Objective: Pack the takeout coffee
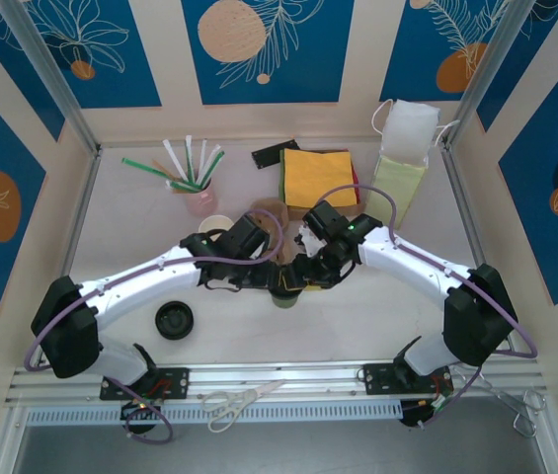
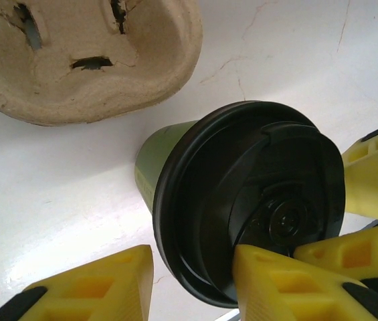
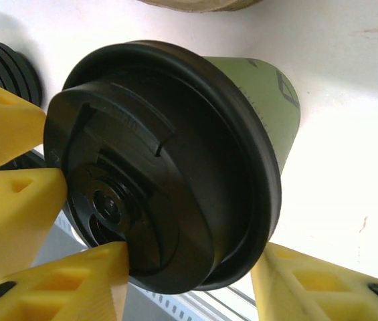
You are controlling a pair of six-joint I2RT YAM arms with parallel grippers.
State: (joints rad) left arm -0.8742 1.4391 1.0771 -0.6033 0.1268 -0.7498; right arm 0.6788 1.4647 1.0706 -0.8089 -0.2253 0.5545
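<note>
Standing mid-worktop near a pulp cup carrier, the takeout coffee has both hands astride its lid's rim. The left hand is partly open, outer finger just clear. Whether the right hand grips, I cannot tell.

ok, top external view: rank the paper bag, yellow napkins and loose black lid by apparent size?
1. paper bag, largest, though it stands up toward the camera, which may inflate it.
2. yellow napkins.
3. loose black lid, clearly smallest.
</note>
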